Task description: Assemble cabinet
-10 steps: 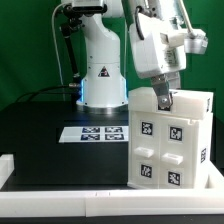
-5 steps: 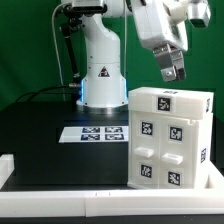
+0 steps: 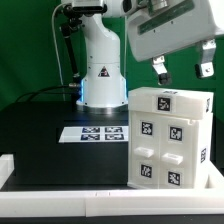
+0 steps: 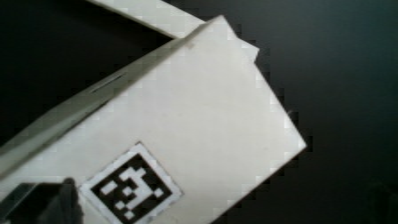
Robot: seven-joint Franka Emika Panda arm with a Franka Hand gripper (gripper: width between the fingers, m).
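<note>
The cabinet (image 3: 170, 140) is a large white box standing upright at the exterior view's right, with square marker tags and handles on its front face and one tag on top. My gripper (image 3: 182, 68) hangs a short way above the cabinet's top, open and empty, its two fingers spread wide. In the wrist view the cabinet's white top face (image 4: 196, 110) fills about half the picture, with its tag (image 4: 139, 186) near one dark fingertip (image 4: 36, 200). No separate drawer blocks show.
The marker board (image 3: 95, 132) lies flat on the black table to the left of the cabinet. The robot's white base (image 3: 100, 75) stands behind it. A low white wall (image 3: 60, 195) runs along the table's front edge.
The gripper has let go of the cabinet's top edge, risen above it and turned, and its fingers now stand wide apart. The cabinet has not moved.
</note>
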